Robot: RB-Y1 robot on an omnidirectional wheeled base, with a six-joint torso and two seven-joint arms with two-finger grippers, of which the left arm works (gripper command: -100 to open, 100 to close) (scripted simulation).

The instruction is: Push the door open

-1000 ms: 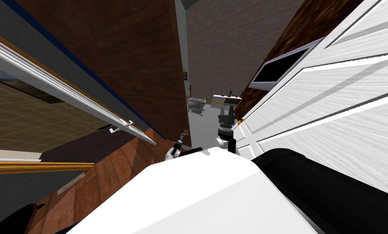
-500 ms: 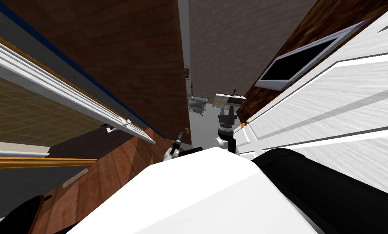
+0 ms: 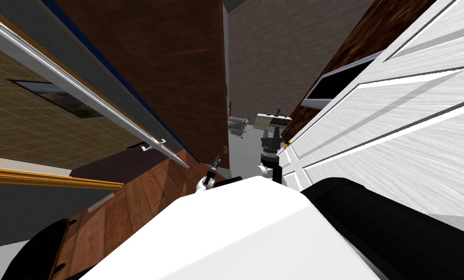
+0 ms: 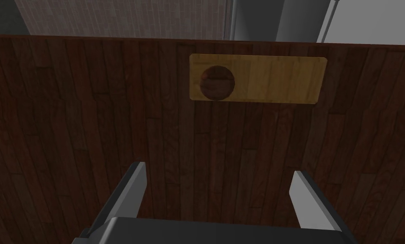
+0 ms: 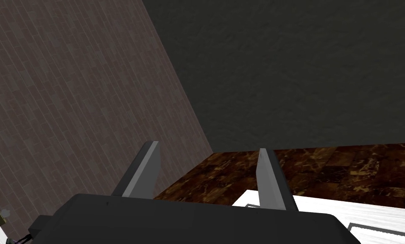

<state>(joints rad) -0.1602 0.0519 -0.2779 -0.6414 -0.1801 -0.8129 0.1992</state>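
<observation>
— Where is the door that the robot has to push?
— The dark brown plank door (image 3: pixel 177 73) stands ahead and to the left. It runs away from the robot toward the far part of the scene, with a narrow gap along its right edge. The left pincer (image 3: pixel 215 164) sits low, by the near end of that edge.

— How does it look from the hand itself?
— The left pincer (image 4: pixel 218 167) faces the door (image 4: pixel 91 135) squarely and from close by. Its two fingers (image 4: pixel 133 186) are spread wide, released, with nothing gripped. Whether the tips touch the wood cannot be told.

— Is there any fitting on the door?
— A tan plate (image 4: pixel 277 80) is set flat into the planks, farther along the door than the fingertips. At one end it has a round knob (image 4: pixel 217 82), roughly midway between the lines of the two fingers. The plate's face shows wood grain.

— And the other arm?
— The right pincer (image 3: pixel 273 132) is held a little farther off, just beside a white panelled door (image 3: pixel 396 121) on the right. Its fingers (image 5: pixel 148 167) are also apart and hold nothing.
</observation>
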